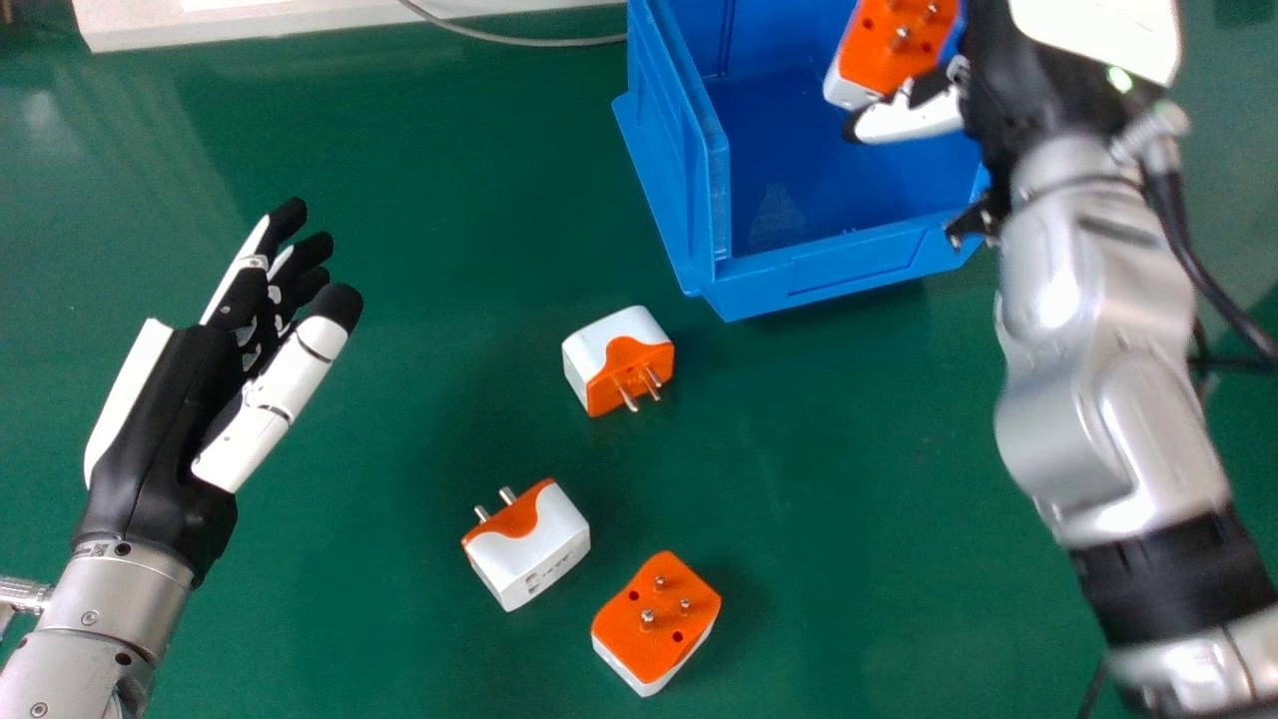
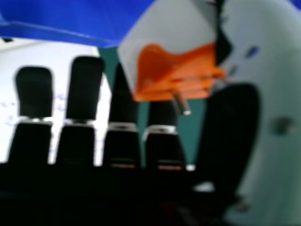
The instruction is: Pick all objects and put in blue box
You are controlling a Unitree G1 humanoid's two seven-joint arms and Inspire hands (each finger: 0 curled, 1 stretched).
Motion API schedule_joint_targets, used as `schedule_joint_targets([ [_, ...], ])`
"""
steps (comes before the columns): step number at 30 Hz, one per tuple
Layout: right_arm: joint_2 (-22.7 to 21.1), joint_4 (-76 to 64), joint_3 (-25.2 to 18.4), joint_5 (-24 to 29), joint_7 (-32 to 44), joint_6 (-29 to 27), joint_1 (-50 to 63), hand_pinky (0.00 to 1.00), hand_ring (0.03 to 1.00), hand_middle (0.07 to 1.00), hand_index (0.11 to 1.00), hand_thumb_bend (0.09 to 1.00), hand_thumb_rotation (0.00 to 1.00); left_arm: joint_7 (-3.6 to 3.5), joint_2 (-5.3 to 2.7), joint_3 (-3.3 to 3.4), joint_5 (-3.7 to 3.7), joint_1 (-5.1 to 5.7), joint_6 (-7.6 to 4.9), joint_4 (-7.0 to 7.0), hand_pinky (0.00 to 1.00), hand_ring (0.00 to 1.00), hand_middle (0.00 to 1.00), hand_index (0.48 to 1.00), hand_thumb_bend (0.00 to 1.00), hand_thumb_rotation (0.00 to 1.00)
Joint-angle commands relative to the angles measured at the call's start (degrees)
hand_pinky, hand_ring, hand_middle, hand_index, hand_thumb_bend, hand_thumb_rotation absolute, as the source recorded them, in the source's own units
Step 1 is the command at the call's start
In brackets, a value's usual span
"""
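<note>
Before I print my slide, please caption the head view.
Right hand holds a plug adapter over the blue box; three more lie on the table.

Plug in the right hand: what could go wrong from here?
The plug could slip early, since the right hand seems to pinch it near the fingertips, though it appears to be above the box. In the head view the hand overlaps the box's right side, so lowering it might bump the wall and shift the box.
</note>
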Motion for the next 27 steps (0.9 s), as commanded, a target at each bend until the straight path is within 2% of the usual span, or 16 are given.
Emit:
schedule_joint_targets([
  [1,-0.9,4.1,1.1,0.2,-1.7,-0.7,-6.2,0.31,0.426,0.536,0.534,0.487,0.00,0.10,0.70,0.22,0.28,-0.07,-0.64,-1.39,0.91,0.95,0.95,0.968,0.56,0.72],
  [3,-1.1,8.1,2.2,0.4,-2.3,-0.8,-8.9,0.31,0.424,0.530,0.541,0.487,0.00,0.04,0.60,0.24,0.19,-0.01,-1.11,-1.20,0.91,0.94,0.95,0.968,0.56,0.72],
  [11,-1.8,22.7,7.2,1.2,-4.5,-2.8,-17.5,0.32,0.433,0.525,0.550,0.489,0.00,-0.86,0.08,0.43,-1.12,-0.50,-3.57,0.83,0.90,0.94,0.95,0.964,0.59,0.73],
  [13,-1.8,25.4,8.1,1.6,-4.8,-3.3,-19.0,0.32,0.436,0.526,0.546,0.490,0.00,-1.04,0.00,0.46,-1.42,-0.42,-3.71,0.79,0.90,0.94,0.95,0.964,0.60,0.73],
  [16,-1.4,28.4,9.1,2.3,-5.0,-3.2,-20.9,0.32,0.438,0.526,0.543,0.491,0.00,-1.08,-0.08,0.52,-1.62,0.01,-3.02,-0.35,0.90,0.94,0.95,0.964,0.61,0.73],
  [22,-0.1,34.8,11.4,3.0,-5.2,-2.5,-24.3,0.33,0.441,0.519,0.539,0.492,0.00,-1.05,-0.37,0.44,-1.76,-0.02,-3.38,0.22,0.90,0.94,0.95,0.963,0.62,0.74],
  [27,0.7,39.2,12.5,4.6,-5.8,-2.9,-26.1,0.33,0.447,0.514,0.539,0.494,0.00,-0.87,-0.64,0.31,-1.84,0.32,-3.16,-0.50,0.90,0.94,0.95,0.962,0.63,0.73],
])
